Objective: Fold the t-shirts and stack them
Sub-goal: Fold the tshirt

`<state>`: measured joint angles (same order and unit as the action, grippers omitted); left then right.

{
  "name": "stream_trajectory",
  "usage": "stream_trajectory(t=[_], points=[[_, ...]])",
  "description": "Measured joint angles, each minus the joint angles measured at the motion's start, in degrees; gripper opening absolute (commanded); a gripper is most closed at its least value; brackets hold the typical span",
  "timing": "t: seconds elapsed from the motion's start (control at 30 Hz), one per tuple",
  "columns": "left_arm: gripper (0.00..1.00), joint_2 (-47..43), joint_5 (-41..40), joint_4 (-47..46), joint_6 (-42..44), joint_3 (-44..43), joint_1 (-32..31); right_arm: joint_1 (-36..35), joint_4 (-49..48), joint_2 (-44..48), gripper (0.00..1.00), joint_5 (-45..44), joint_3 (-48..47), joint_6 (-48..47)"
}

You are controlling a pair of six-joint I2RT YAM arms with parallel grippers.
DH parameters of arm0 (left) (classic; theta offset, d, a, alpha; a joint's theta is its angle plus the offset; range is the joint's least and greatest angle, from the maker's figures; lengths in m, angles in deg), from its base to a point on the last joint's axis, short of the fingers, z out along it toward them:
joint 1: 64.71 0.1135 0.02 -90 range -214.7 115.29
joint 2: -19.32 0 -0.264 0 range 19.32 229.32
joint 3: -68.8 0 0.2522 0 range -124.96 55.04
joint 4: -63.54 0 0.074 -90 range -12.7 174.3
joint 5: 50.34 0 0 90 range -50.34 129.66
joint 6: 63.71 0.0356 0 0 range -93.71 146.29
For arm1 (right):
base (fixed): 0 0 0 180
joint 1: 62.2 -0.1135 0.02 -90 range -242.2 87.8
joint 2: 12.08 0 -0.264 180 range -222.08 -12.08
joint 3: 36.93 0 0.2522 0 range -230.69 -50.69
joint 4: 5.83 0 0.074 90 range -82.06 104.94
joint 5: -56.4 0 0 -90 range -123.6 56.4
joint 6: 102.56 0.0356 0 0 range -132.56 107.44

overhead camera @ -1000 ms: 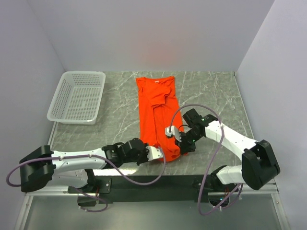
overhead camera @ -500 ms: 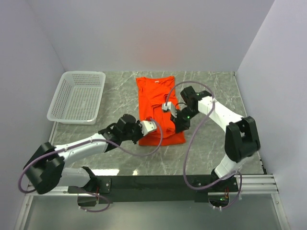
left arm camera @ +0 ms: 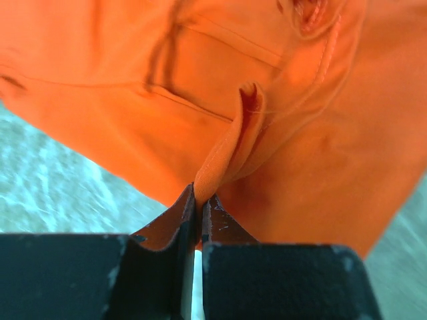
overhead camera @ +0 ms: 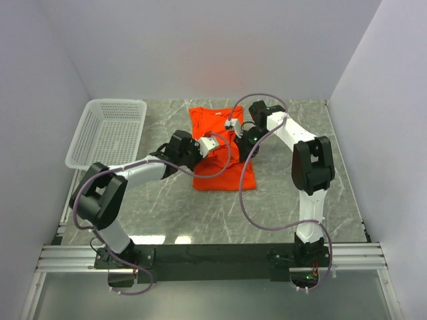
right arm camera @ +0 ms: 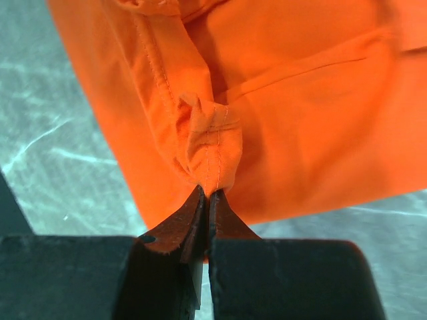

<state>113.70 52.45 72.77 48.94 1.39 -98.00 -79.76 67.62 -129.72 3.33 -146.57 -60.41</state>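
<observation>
- Two arms meet at frame centre in the top view. The orange-red cloth t-shirt (overhead camera: 223, 175) lies on the grey marbled table (overhead camera: 293, 200). Its lower part is flat with a straight hem, and its middle is rumpled and raised.
- Top view, tools: the left gripper (overhead camera: 215, 144) is on the shirt's left side and the right gripper (overhead camera: 241, 138) is on its upper right, with the cloth bunched between them.
- Top view, room: the white plastic mesh basket (overhead camera: 110, 137) sits upper left, well apart from the shirt. Bare table lies between them, and also below the hem and to the right.
- Left wrist view: the left gripper (left arm camera: 197, 200) has black jaws pressed to a slit, nipping a thin standing ridge of t-shirt (left arm camera: 320, 153). The fabric is soft and matte with seam lines. Table (left arm camera: 53, 187) shows at left.
- Right wrist view: the right gripper (right arm camera: 205, 200) has its jaws likewise pressed together, on a puckered wad of stitched hem. The t-shirt (right arm camera: 300, 113) fills the upper frame. Table (right arm camera: 60, 153) shows at left and lower right.
</observation>
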Motion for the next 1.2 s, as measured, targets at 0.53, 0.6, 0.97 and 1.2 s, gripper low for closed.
stream_trajectory(t=[0.53, 0.6, 0.97, 1.2], points=[[0.01, 10.8, 2.0, -0.3, -0.5, -10.8, 3.5, 0.8, -0.5, -8.2, 0.00, -1.5, -11.9, 7.1], [0.01, 11.2, 2.0, -0.2, -0.7, -11.0, 3.8, 0.8, -0.6, -8.7, 0.00, -2.1, -12.0, 7.9], [0.01, 14.1, 2.4, 1.3, -1.0, -14.1, 4.8, 0.8, -2.6, -10.1, 0.00, -5.2, -13.7, 12.0], [0.01, 15.3, 2.4, 2.1, -1.3, -15.5, 4.8, 0.8, -3.6, -10.3, 0.04, -6.3, -13.7, 13.6]])
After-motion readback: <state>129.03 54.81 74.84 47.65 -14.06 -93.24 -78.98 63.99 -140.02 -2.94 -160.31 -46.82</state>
